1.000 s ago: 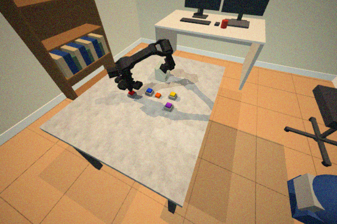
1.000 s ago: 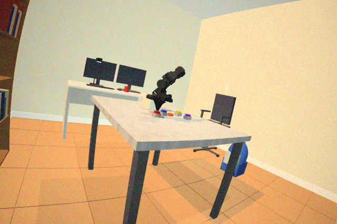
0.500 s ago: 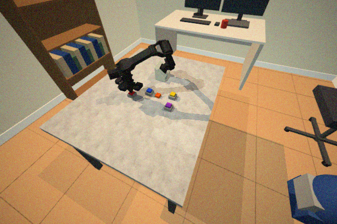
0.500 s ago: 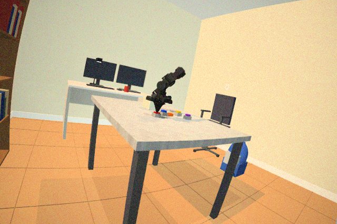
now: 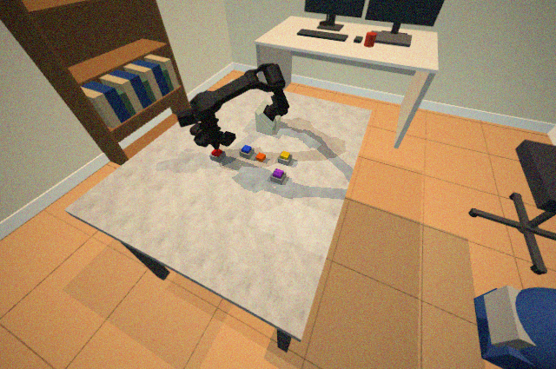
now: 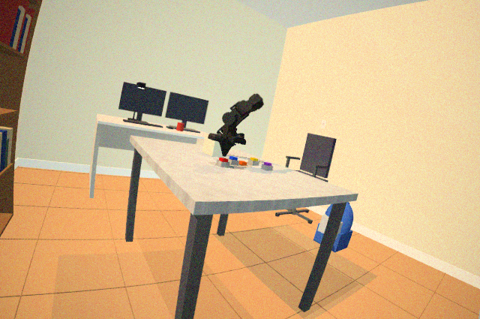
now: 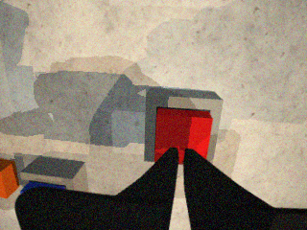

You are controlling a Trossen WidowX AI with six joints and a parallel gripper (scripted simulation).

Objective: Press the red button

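Observation:
The red button (image 5: 217,153) (image 6: 223,160) (image 7: 175,126) sits in a grey square housing on the table (image 5: 224,239) (image 6: 217,185). Its cap stands above the housing rim. My gripper (image 5: 216,148) (image 6: 224,154) (image 7: 179,155) is shut with nothing between its fingers and points down. In the wrist view its tips overlap the near edge of the red cap. In the exterior view the tips appear just above the cap; whether they touch it I cannot tell. The tips hide part of the cap's near edge.
The blue button (image 5: 246,148) (image 6: 233,157) (image 7: 45,185) is closest to the red one. An orange block (image 5: 261,157) (image 6: 242,163) (image 7: 7,178) lies beside it. The yellow button (image 5: 285,155) (image 6: 253,159) and purple button (image 5: 278,174) (image 6: 267,164) stand farther off.

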